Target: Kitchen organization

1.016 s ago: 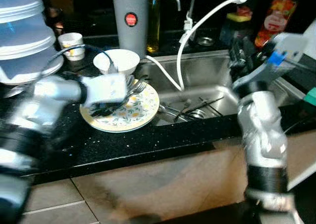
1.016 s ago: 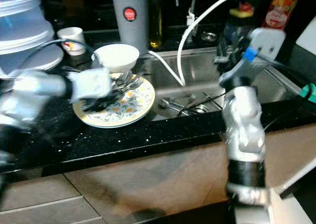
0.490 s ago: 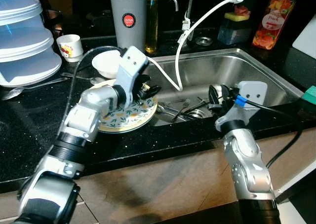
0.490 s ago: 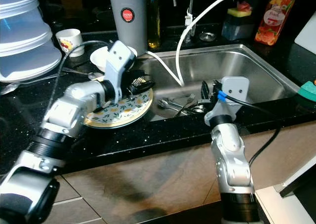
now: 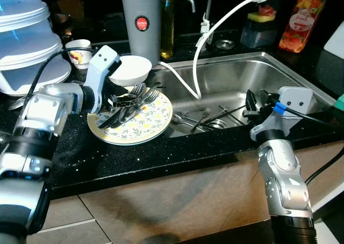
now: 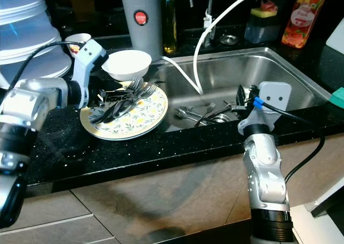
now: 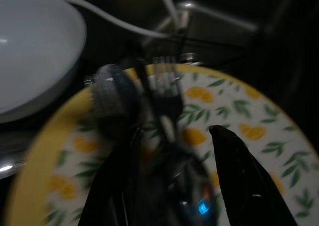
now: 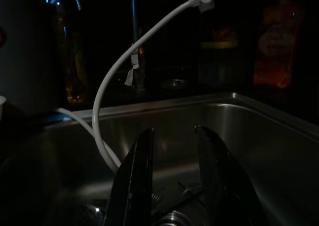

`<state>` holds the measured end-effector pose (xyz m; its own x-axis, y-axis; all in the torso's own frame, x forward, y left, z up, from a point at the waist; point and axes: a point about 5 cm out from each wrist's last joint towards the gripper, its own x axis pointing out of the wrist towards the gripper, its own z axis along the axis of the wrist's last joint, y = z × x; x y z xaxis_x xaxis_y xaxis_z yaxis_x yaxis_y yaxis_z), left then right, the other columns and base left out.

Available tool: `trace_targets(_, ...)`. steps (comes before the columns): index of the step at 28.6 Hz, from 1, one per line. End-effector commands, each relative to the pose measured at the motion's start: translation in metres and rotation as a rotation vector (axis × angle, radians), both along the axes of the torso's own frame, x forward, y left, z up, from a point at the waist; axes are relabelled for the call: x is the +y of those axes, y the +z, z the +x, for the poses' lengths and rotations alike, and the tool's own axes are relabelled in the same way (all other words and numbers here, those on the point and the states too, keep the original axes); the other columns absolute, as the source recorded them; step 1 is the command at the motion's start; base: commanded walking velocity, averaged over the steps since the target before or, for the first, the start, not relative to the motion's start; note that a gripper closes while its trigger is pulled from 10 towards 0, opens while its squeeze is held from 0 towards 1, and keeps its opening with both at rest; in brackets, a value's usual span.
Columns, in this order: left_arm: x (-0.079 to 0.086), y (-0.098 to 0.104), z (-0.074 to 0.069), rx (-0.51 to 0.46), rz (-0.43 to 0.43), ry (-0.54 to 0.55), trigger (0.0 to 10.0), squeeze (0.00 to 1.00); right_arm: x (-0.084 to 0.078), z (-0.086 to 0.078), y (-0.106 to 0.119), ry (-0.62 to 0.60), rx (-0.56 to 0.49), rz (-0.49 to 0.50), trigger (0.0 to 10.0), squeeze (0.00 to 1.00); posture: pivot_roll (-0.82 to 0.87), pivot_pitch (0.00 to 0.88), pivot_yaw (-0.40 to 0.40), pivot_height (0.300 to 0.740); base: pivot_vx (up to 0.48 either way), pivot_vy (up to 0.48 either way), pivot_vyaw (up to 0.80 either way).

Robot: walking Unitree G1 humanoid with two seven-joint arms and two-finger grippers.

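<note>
**Cutlery on the plate, more in the sink**

Left gripper (image 5: 119,100) low over the near-left part of the plate (image 5: 156,123), fingers parted around the handles of the cutlery pile (image 5: 129,105); in the left wrist view 1 black finger (image 7: 244,181) on each side of the forks and a spoon, parted, not clearly closed on anything. White bowl (image 5: 128,67) just behind this gripper, touching the plate rim or nearly so.

Right gripper (image 5: 257,101) at the front edge of the sink (image 5: 301,83), pointing inward, 2 fingers a little apart with nothing between them. More cutlery (image 5: 207,117) on the sink floor just ahead of it and lower. White hose (image 5: 215,34) hanging down into the sink beyond.

Judgement on handling: metal forks and spoons, light, stiff, probably wet and slippery, tending to slide out when pinched at the thin flat part. Best to take around the middle of the handles, several together, fingers across them. Plate ceramic, fragile; careful not to press down or drag it toward the counter edge.
</note>
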<state>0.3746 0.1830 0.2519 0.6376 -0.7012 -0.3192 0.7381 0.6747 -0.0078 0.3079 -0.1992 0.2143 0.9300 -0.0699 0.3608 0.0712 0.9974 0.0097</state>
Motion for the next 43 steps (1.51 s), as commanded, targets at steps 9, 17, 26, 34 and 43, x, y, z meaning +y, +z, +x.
trace_targets(9, 0.01, -0.063, 0.003, 0.162, 0.279, 0.094, 10.0, 0.0, -0.01, -0.001, 0.011, -0.029, -0.036, -0.01, 10.0, 0.0, -0.01, 0.0, 0.059, 0.74, 0.0, 0.0, 0.0)
trace_targets(17, 0.009, -0.08, 0.003, 0.163, 0.315, 0.143, 0.0, 0.0, -0.006, 0.004, 0.014, -0.008, -0.042, -0.013, 10.0, 0.0, 0.0, 0.0, 0.042, 0.74, 0.0, 0.0, 0.0)
trace_targets(26, -0.012, -0.049, 0.011, 0.061, 0.14, 0.126, 0.0, 0.0, -0.007, 0.007, 0.02, -0.004, -0.056, -0.018, 10.0, 0.0, -0.01, 0.0, 0.034, 0.74, 0.0, 0.0, 0.0)
trace_targets(34, -0.026, 0.032, 0.015, -0.202, -0.064, 0.124, 0.0, 0.0, -0.011, 0.008, 0.022, -0.013, -0.061, -0.02, 10.0, 0.0, -0.01, 0.0, 0.028, 0.74, 0.0, 0.0, 0.0)
trace_targets(43, -0.048, 0.092, 0.002, -0.417, -0.25, 0.062, 0.0, 0.0, -0.009, 0.011, 0.027, -0.006, -0.078, -0.025, 10.0, 0.0, -0.01, 0.0, 0.029, 0.74, 0.0, 0.0, 0.0)
